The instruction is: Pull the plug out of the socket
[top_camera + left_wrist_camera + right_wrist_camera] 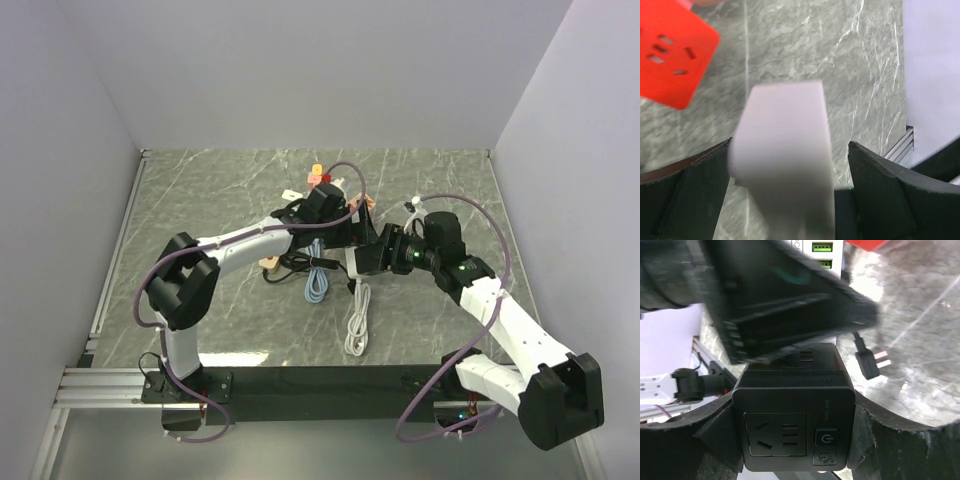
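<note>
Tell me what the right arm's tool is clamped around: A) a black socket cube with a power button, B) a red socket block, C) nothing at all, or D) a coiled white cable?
A. In the right wrist view, the right tool has a finger against each side of the black socket cube, and the cube's outlet face and power button face the camera.

My left gripper (347,224) and right gripper (382,252) meet mid-table.
A black socket (367,252) sits between them, with a coiled white cable (357,325) nearer me.
</note>
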Controlling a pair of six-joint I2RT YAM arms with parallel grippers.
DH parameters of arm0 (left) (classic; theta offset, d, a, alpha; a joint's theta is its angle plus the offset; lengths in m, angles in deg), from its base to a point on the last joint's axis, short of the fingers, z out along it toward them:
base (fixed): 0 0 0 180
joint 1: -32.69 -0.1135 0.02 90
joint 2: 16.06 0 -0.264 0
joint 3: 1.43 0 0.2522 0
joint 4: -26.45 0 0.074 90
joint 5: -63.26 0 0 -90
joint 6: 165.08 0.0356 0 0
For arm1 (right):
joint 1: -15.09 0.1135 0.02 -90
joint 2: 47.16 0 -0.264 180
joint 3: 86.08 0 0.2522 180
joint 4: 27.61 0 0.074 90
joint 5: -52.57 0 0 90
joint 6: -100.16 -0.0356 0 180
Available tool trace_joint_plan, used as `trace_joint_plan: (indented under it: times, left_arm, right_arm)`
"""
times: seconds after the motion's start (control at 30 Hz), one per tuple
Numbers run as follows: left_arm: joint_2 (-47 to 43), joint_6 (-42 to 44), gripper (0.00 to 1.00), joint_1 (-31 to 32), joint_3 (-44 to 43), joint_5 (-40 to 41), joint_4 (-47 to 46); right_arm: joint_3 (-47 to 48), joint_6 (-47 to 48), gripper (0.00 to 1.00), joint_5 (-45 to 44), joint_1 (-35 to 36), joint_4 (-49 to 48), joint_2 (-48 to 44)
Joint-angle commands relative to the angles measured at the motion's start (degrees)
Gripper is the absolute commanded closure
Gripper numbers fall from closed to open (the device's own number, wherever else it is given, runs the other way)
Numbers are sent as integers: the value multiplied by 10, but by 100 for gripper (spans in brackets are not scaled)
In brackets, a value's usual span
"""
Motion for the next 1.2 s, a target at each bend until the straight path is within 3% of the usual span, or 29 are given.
trace_joint_plan:
  times: [0.0, 0.1, 0.2, 0.23, 0.27, 0.3, 0.53, 0.83, 0.87, 1.0, 1.1, 1.17]
  left_arm:
    - [21, -14, 1, 9, -39, 25, 18]
    - [34, -11, 4, 12, -53, 10, 17]
    - [35, 8, 42, 13, -43, -27, 2]
    - [35, 14, 78, 13, -39, -35, 3]
    - [36, 19, 95, 13, -31, -42, 7]
    - [37, 35, 100, 12, -28, -45, 14]
    - [35, 104, 100, -27, 17, -78, 35]
    - [0, 177, 100, -93, 76, -78, 60]
    - [-8, 179, 100, -97, 77, -82, 58]
    - [-40, 160, 100, -97, 67, -130, 33]
    - [-81, 128, 99, -97, 54, -197, 7]
    - [-116, 117, 100, -97, 37, -224, 2]
  right_arm:
    - [23, -22, 100, 39, -1, -53, -20]
    - [22, -22, 100, 20, -1, -52, -12]
    - [29, -5, 100, -3, -1, -35, 0]
    - [35, 1, 100, -7, -7, -28, 3]
    - [37, 8, 100, -8, -11, -17, 5]
    - [40, 20, 100, -9, -15, -12, 6]
    - [84, 98, 100, -8, -77, 84, -2]
    - [159, 132, 100, -87, -178, 210, -22]
    - [166, 133, 100, -184, -182, 239, -14]
    - [231, 63, 100, -426, -202, 355, 93]
    - [245, -17, 100, -528, -233, 412, 183]
    - [238, -49, 100, -531, -276, 399, 215]
